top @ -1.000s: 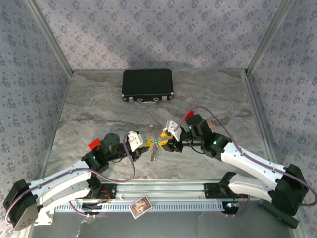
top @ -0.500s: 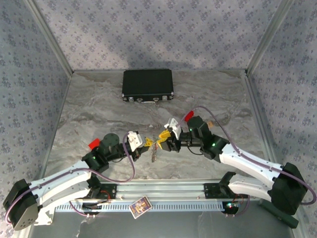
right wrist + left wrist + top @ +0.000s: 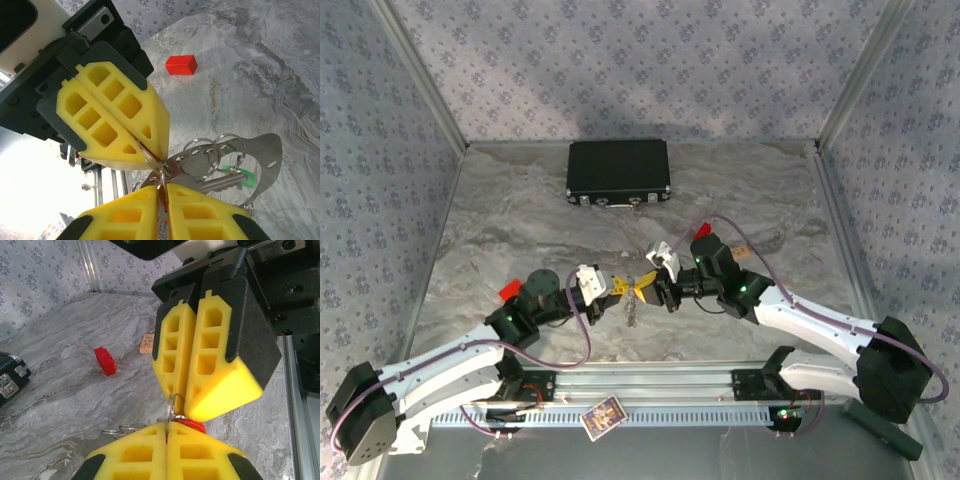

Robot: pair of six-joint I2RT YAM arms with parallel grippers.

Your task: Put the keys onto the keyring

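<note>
Both grippers meet over the middle of the table. My left gripper [image 3: 618,287] [image 3: 167,426] is shut on a small wire ring [image 3: 176,407] of the key bunch. My right gripper [image 3: 645,284] [image 3: 164,187] is shut tip to tip against it, pinching a ring with a red key head [image 3: 194,426] between its pads. Behind the pinch hangs the keyring [image 3: 267,150], a flat silvery loop with holes. With it are more small rings [image 3: 202,155] and a silver key with a green head [image 3: 241,176]. The bunch [image 3: 633,310] dangles well above the table.
A black case [image 3: 618,172] lies at the back of the table. One red block [image 3: 507,291] sits left of the left arm and another [image 3: 701,232] beside the right arm, next to a brown bit [image 3: 742,250]. A card [image 3: 602,416] lies on the front rail.
My right gripper moved left up to the left gripper's tips and shut. The left gripper stayed shut and hardly moved.
</note>
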